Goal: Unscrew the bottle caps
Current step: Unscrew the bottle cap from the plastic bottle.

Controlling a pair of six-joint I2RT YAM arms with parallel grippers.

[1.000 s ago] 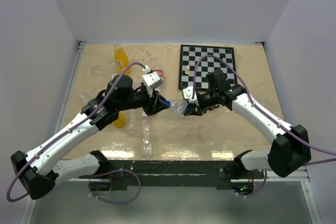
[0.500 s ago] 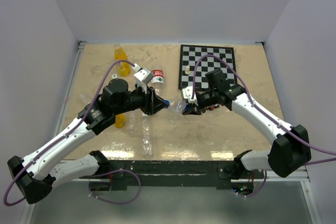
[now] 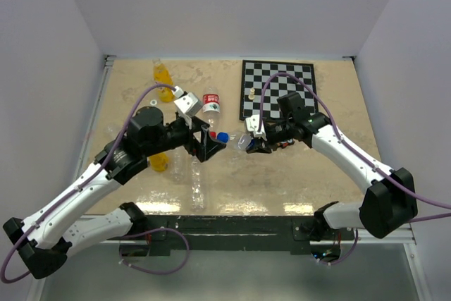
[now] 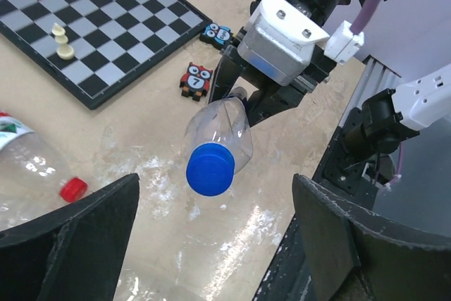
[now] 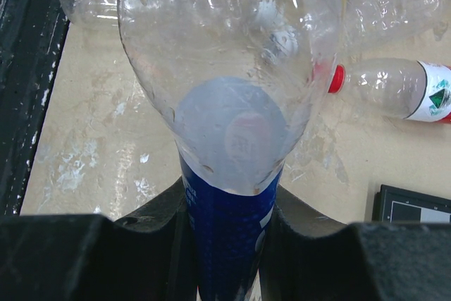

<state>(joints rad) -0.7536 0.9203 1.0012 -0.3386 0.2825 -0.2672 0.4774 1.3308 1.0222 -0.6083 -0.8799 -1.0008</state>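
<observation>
Clear bottle (image 4: 224,126) clamped by right gripper (image 3: 255,144), held off the table (image 3: 310,174) at mid-workspace. Blue cap (image 4: 210,169) seen still on, facing left gripper (image 3: 206,144), whose jaws are spread wide (no contact). Red-capped bottle (image 3: 210,101) lies capped too. Unscrewing is judged barely begun.

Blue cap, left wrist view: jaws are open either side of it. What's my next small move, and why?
Probably back the open left gripper away from the blue cap. Its jaws stand wide apart, one either side of the cap, touching nothing; the cap sits on the bottle, which the right gripper clamps with the neck pointing at the left gripper.
</observation>
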